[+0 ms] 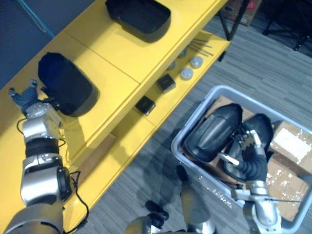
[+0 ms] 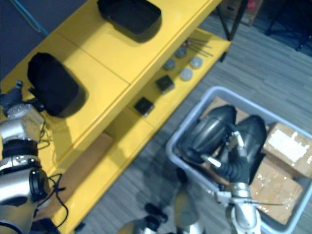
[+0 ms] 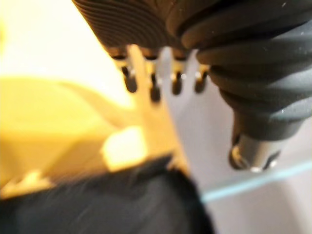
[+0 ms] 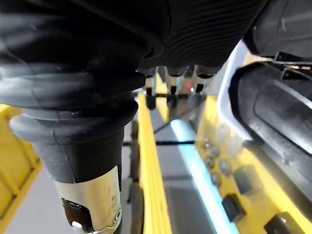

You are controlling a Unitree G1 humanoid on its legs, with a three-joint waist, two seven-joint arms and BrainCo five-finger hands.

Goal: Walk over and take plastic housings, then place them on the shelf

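Two black plastic housings lie on the yellow shelf's top board point(image 1: 112, 48): one point(image 1: 66, 83) at the near left, one point(image 1: 139, 17) farther along. My left hand point(image 1: 24, 97) is open just beside the near housing point(image 3: 107, 204), its fingers point(image 3: 153, 90) straight and apart from it. Two more black housings point(image 1: 212, 131) point(image 1: 258, 129) lie in a grey bin point(image 1: 195, 161) on the floor at the right. My right hand point(image 1: 249, 146) is above them, fingers point(image 4: 168, 100) straight, with a housing point(image 4: 278, 122) close alongside.
The lower shelf board carries small black blocks point(image 1: 165, 83) point(image 1: 145, 105) and grey round pieces point(image 1: 187, 73). Cardboard boxes point(image 1: 292, 141) fill the bin's right side. A dark stand point(image 1: 229, 24) rises by the shelf's far end. Grey carpet lies between shelf and bin.
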